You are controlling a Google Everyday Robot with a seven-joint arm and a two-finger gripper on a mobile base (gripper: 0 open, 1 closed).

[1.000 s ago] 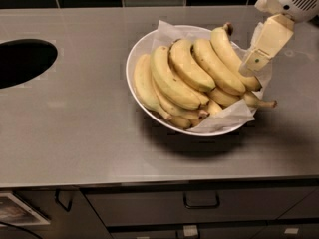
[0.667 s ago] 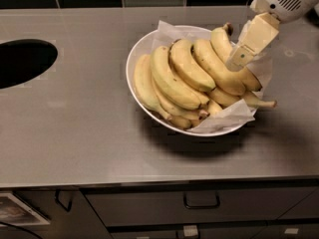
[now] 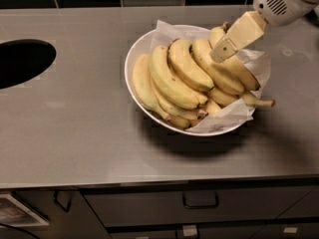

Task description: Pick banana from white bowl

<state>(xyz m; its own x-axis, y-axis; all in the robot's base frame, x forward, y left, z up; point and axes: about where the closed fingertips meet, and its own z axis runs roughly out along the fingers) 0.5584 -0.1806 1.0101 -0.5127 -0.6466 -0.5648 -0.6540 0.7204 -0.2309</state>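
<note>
The banana [image 3: 243,76] lies along the right side of the white bowl [image 3: 130,63], on top of the crinkled paper [image 3: 238,114] that lines it. It sits against the fat bunch [image 3: 172,76] that fills the middle and left. Its long axis runs on a slant, from a far end near the back rim down to a near end at the right rim. Another banana lies pressed along its left flank, and a small one with a thin stem [image 3: 260,102] pokes out just below it. The gripper [image 3: 219,54] comes in from the upper right, where the arm's white housing [image 3: 279,1] hangs over the back of the grey counter [image 3: 75,128]. Its cream tip is right over the far half of the banana, at or just above the skin. From where I stand I can't say whether it is touching. The gripper is open, though it shows as one flat cream blade seen side-on, and nothing looks lifted in it. The blade lies across the banana's length rather than along it, which I'd judge suits a grasp across the narrow width. The neighbour on the left leaves little room on that side, so I'd expect the squeeze there to be tight.
</note>
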